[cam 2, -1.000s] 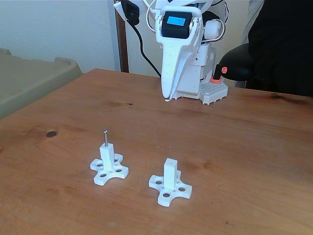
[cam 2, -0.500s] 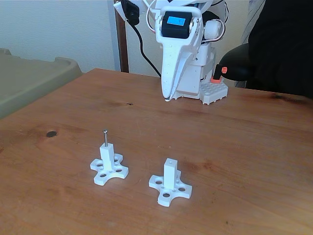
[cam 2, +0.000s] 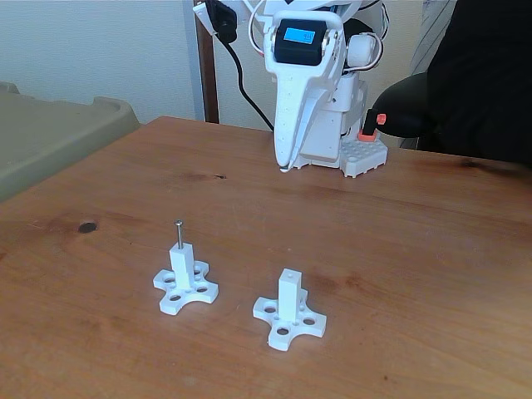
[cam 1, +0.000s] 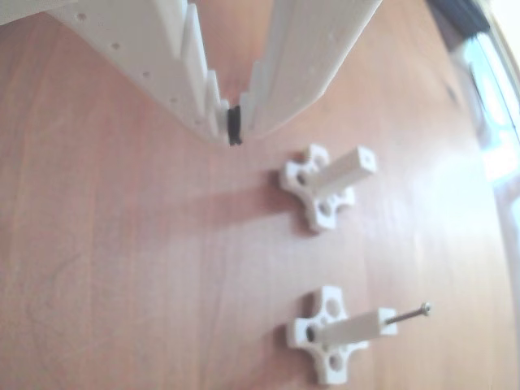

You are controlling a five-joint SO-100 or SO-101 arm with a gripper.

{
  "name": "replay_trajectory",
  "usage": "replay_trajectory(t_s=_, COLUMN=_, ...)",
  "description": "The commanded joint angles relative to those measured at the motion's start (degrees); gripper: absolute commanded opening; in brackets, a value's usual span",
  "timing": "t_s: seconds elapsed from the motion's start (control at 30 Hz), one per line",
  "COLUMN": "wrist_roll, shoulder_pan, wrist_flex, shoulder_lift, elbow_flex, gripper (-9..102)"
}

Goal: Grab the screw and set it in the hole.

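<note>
Fixed view, left to right: one screw (cam 2: 178,233) stands upright in the top of the left post (cam 2: 183,266), head up; one empty post (cam 2: 288,293) sits just right of it, its hole (cam 2: 288,273) open in the end face. Two posts, each on a cross-shaped base, one screw, one end effector (cam 2: 284,169). The end effector hangs at the back of the counter (cam 2: 416,249), well apart from both posts, tips pointing down; the other view shows its jaws nearly together with nothing metal between them, only a dark pad at the tip, so it is empty.

Risks, as a judgement: the screw is thin and only loosely seated, so an off-centre pinch could tip it or drag the light left post over. A skewed grip would leave the screw tilted, and the tiny hole gives little margin, so it may miss and drop onto the counter. Descending fingers could also knock the empty post.
</note>
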Motion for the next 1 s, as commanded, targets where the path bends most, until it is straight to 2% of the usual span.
replay_trajectory(t_s=0.0, wrist_roll=-0.9, shoulder_pan=-0.4, wrist_flex=1.1, shoulder_lift=1.1, elbow_flex=2.3, gripper=-4)
replay_trajectory(t_s=0.27, wrist_roll=0.1, shoulder_pan=0.4, wrist_flex=0.4, shoulder_lift=0.5, elbow_flex=2.3, gripper=-4)
replay_trajectory(t_s=0.43, wrist_roll=1.6, shoulder_pan=0.6, wrist_flex=0.2, shoulder_lift=-3.6, elbow_flex=-3.4, gripper=-4)
replay_trajectory(t_s=0.6, wrist_roll=2.4, shoulder_pan=0.4, wrist_flex=-1.0, shoulder_lift=-12.2, elbow_flex=-12.3, gripper=-4)
replay_trajectory(t_s=0.77, wrist_roll=4.1, shoulder_pan=0.9, wrist_flex=-0.4, shoulder_lift=-28.1, elbow_flex=-25.7, gripper=-4)
replay_trajectory(t_s=0.97, wrist_roll=5.7, shoulder_pan=1.1, wrist_flex=0.0, shoulder_lift=-38.9, elbow_flex=-34.0, gripper=-2)
